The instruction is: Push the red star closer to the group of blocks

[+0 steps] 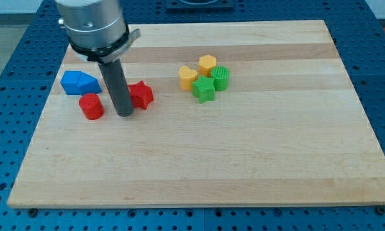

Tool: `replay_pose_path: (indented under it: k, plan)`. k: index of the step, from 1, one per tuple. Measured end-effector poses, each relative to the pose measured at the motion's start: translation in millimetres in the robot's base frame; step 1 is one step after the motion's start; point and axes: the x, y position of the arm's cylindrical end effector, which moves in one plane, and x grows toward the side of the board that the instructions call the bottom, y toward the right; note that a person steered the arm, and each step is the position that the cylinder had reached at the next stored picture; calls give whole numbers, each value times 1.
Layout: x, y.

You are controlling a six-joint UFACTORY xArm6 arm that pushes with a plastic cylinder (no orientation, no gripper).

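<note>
The red star (142,95) lies on the wooden board (199,160) left of centre. My tip (124,113) rests on the board right against the star's left side, between it and a red cylinder (91,106). The group of blocks sits to the star's right: a yellow heart (187,77), a yellow hexagon (207,65), a green star (203,90) and a green cylinder (221,77), packed together. A clear gap separates the red star from the group.
Two blue blocks (79,83) lie touching each other near the board's left edge, above the red cylinder. The arm's grey housing (93,25) hangs over the board's upper left.
</note>
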Motion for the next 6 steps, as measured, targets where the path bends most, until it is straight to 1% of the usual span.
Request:
replay_pose_path:
  k: [1,3,5,6]
  plan:
    - [-12,-7]
    - [-45,-3]
    - [-44,54]
    - [-44,66]
